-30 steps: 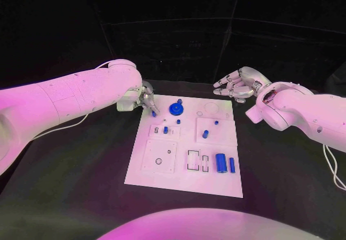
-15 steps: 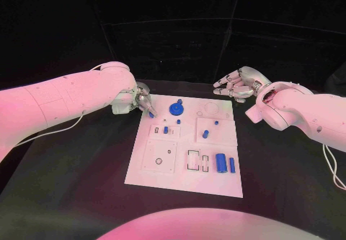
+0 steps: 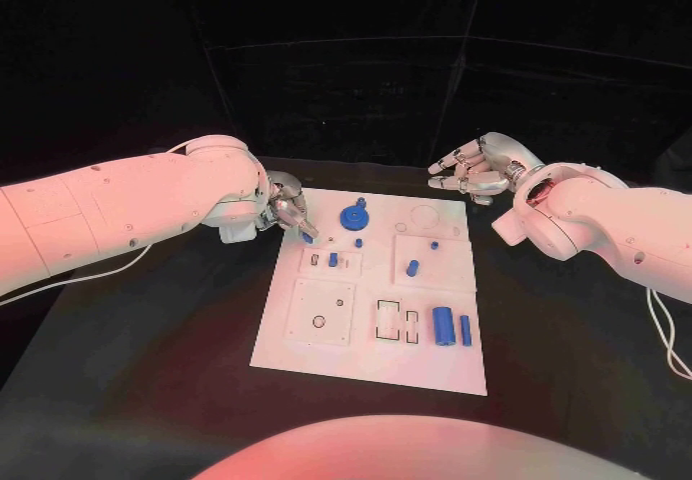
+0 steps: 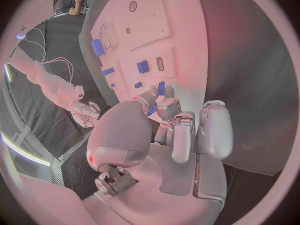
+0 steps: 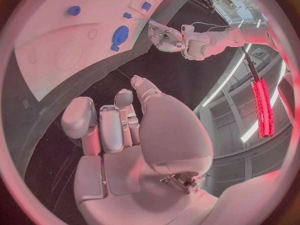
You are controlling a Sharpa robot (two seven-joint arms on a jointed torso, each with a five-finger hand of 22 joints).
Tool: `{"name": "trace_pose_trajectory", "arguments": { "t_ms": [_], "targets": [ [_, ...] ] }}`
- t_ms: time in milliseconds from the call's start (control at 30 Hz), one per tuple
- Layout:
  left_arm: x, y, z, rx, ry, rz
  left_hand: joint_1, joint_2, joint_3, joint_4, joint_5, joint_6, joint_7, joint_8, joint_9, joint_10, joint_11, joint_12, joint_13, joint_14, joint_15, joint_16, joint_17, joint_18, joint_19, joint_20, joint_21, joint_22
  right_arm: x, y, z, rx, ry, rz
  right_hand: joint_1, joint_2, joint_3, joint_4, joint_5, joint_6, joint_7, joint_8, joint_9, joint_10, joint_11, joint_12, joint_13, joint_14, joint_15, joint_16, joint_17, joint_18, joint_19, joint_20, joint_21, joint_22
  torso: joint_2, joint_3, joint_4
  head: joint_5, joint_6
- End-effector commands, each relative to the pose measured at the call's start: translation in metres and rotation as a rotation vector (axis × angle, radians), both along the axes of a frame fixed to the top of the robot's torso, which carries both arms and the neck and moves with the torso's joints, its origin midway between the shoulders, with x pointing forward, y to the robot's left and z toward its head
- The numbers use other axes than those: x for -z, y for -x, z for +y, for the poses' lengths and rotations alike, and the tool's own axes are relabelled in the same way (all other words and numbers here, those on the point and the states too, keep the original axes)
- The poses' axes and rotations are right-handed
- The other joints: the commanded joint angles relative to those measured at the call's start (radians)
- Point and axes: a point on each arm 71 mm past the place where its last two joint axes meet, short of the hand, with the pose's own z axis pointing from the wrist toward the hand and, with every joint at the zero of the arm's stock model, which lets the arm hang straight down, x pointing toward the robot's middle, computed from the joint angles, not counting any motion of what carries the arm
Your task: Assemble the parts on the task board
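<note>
Progress looks partial, judged from how the white task board lies now on the black table. Nearest the robot, on the board's near right part, a stout blue cylinder and a thin blue rod lie side by side, just beside two dark-outlined rectangular slots that look unfilled; these two parts seem not yet placed. Left of them a raised square panel shows small holes with nothing in them. Further up, a small blue piece stands in the middle-left block and another blue peg sits on the right panel, with a tiny blue stud beyond it; whether these are fully seated cannot be told. Toward the far edge a blue round gear-like part sits on the board, and to its right a faint circular recess appears bare. At the far left corner the left hand hovers over the board's edge with its fingers drawn together around a small blue piece, apparently pinching it, though the contact is partly hidden. Farthest off, the right hand hangs beyond the board's far right corner, fingers loosely curled and apart, holding nothing. Several insertions seem left to do.
</note>
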Motion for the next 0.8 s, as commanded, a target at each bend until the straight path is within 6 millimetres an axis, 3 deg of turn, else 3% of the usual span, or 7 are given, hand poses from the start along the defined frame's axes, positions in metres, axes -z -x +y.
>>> {"name": "trace_pose_trajectory", "arguments": {
  "t_ms": [33, 233, 800],
  "targets": [
    [-0.002, 0.004, -0.004, -0.012, 0.053, -0.043, -0.012, 0.001, 0.107, -0.101, 0.003, 0.007, -0.001, 0.005, 0.001, 0.009, 0.001, 0.004, 0.003, 0.107, -0.004, 0.003, 0.263, 0.001, 0.009, -0.008, -0.001, 0.002, -0.001, 0.0, 0.001, -0.011, -0.004, -0.004, -0.011, 0.002, 0.008, 0.0, 0.004, -0.007, 0.002, 0.004, -0.001, -0.004, 0.0, -0.001, 0.002, 0.034, -0.003, -0.006, -0.001, 0.007, -0.006, -0.002, -0.007, -0.001, 0.0, -0.0011, 0.0008, 0.004, -0.001],
    [0.005, 0.015, -0.005, 0.001, 0.058, -0.05, -0.013, 0.0, 0.11, -0.102, 0.003, 0.007, -0.002, 0.006, 0.002, 0.009, 0.001, 0.004, 0.003, 0.107, -0.004, 0.003, 0.263, 0.001, 0.009, -0.008, -0.001, 0.002, -0.001, -0.001, 0.0, -0.009, -0.004, -0.004, -0.011, 0.002, 0.008, 0.0, 0.004, -0.007, 0.002, 0.004, -0.001, -0.004, 0.0, -0.001, 0.002, 0.034, -0.003, -0.006, -0.001, 0.007, -0.006, -0.002, -0.007, -0.001, 0.001, 0.0004, -0.002, 0.009, -0.003],
    [0.019, 0.026, -0.005, 0.014, 0.017, -0.026, -0.018, -0.004, 0.121, -0.104, 0.003, 0.009, -0.003, 0.009, 0.003, 0.012, 0.0, 0.005, 0.004, 0.107, -0.005, 0.003, 0.263, 0.001, 0.01, -0.009, -0.001, 0.003, 0.0, -0.002, 0.0, -0.01, -0.003, -0.002, -0.011, 0.002, 0.008, 0.0, 0.004, -0.007, 0.002, 0.004, -0.001, -0.004, 0.0, -0.001, 0.002, 0.034, -0.003, -0.006, -0.001, 0.007, -0.006, -0.002, -0.007, -0.001, 0.002, 0.0018, -0.0027, 0.011, -0.01]
  ]
}}
